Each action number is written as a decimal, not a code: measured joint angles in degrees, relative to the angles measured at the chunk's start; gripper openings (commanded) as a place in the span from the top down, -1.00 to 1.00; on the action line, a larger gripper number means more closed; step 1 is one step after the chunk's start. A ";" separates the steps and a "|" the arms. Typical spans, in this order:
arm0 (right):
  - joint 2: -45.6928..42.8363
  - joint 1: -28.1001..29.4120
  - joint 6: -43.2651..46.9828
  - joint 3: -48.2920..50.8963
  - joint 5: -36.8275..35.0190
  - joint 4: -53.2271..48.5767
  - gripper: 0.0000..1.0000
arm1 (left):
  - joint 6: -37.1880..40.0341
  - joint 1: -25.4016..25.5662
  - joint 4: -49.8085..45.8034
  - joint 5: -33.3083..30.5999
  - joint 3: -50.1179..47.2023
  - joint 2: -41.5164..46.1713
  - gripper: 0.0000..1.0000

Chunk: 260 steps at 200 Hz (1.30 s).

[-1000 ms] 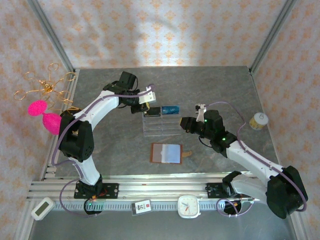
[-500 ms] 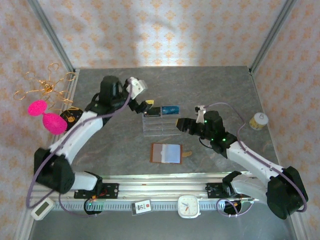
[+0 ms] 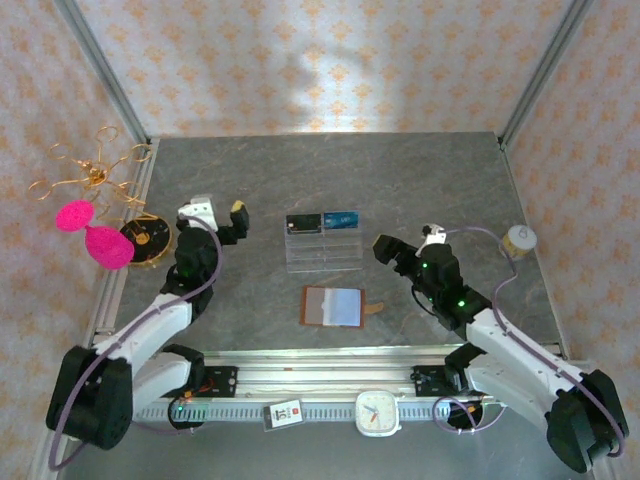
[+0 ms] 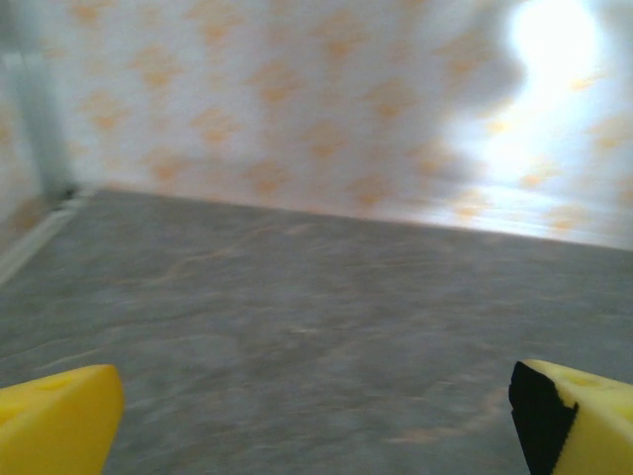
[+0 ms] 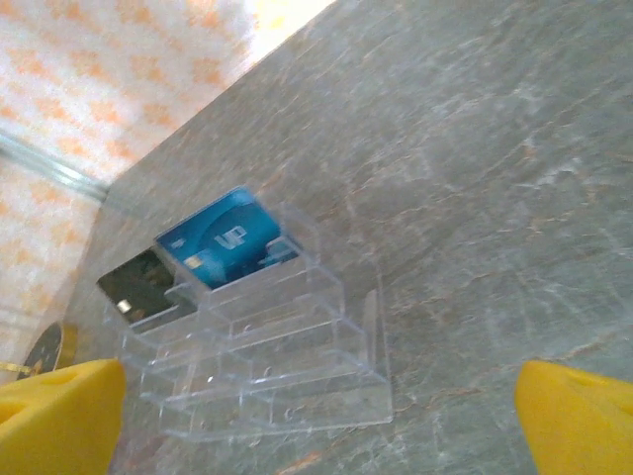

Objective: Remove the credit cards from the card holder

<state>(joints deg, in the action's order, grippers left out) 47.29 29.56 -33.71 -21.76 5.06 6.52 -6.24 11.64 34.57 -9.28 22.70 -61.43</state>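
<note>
Bright overall; left wrist view blurry w/ glare.

The table [image 3: 450, 180] has a grey, marble-veined surface, smooth and dull. At mid-frame the tray [image 3: 323, 255] is clear, hard, glossy plastic (its edges catch the light in the right wrist view), the blue card [image 3: 342, 220] is shiny printed plastic and the black card [image 3: 303, 222] a darker, less glossy plastic. The card holder [image 3: 333, 306] looks like matt brown leather with a paler, smooth lining, the rail [image 3: 330, 372] along the bottom is bare brushed metal, and at the left edge are fuzzy pink pieces [image 3: 100, 245] and thin gold-coloured wire [image 3: 90, 172].
</note>
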 measured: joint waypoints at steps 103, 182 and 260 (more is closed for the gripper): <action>0.57 0.00 -2.16 -2.14 -16.74 -1.60 -1.00 | 6.29 -8.76 32.92 -1.33 -10.97 -25.81 -0.99; 8.48 -4.17 16.41 -0.37 -33.77 15.30 -0.99 | 4.13 -9.88 40.63 -5.14 -11.61 -26.36 -0.99; 26.91 -25.62 28.59 9.73 -22.91 44.81 -1.00 | 4.13 -9.88 40.92 -5.38 -11.61 -26.36 -0.99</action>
<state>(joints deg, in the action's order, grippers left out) 74.19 3.95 -5.13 -12.03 -17.85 51.33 -2.11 1.76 75.48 -14.66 11.09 -87.79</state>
